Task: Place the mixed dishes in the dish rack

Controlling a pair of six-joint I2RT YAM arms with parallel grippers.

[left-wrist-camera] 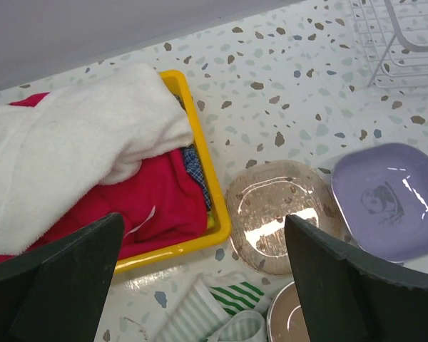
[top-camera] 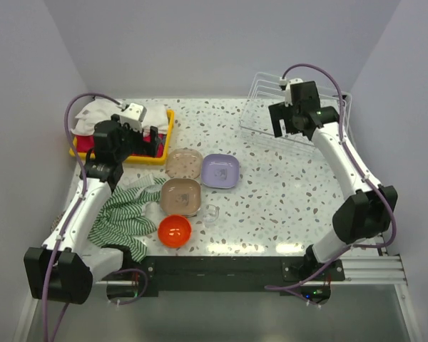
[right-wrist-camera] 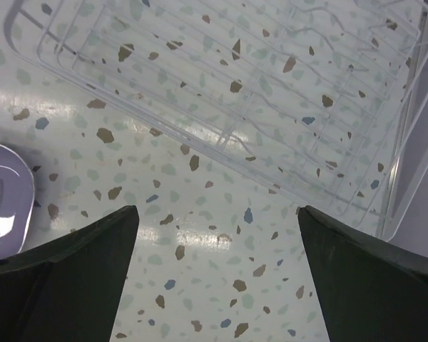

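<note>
One glossy orange bowl (top-camera: 175, 230) and one clear glass (top-camera: 211, 213) were seen nearest, then two tan rounded-square plates (top-camera: 180, 196) (top-camera: 184, 163) and one lilac square plate (top-camera: 221, 171); one wire dish rack (top-camera: 260, 107) was set far right. Both arms' jaws were held open.

Dish rack (top-camera: 260, 107) far right, towel tray (top-camera: 169, 135) far left, rear plate (top-camera: 184, 163), front plate (top-camera: 180, 196), bowl (top-camera: 175, 230) in a line between, square plate (top-camera: 221, 171) right of them, glass (top-camera: 211, 213) by bowl, cloth (top-camera: 125, 214) left

I log the dish rack (top-camera: 260, 107) at far right, with the right gripper (top-camera: 289, 121) over it. Mid-table: far tan plate (top-camera: 184, 163), near tan plate (top-camera: 180, 196), lilac plate (top-camera: 221, 171), orange bowl (top-camera: 175, 230), clear glass (top-camera: 211, 213). The left gripper (top-camera: 141, 141) is over the yellow tray (top-camera: 170, 135).
</note>
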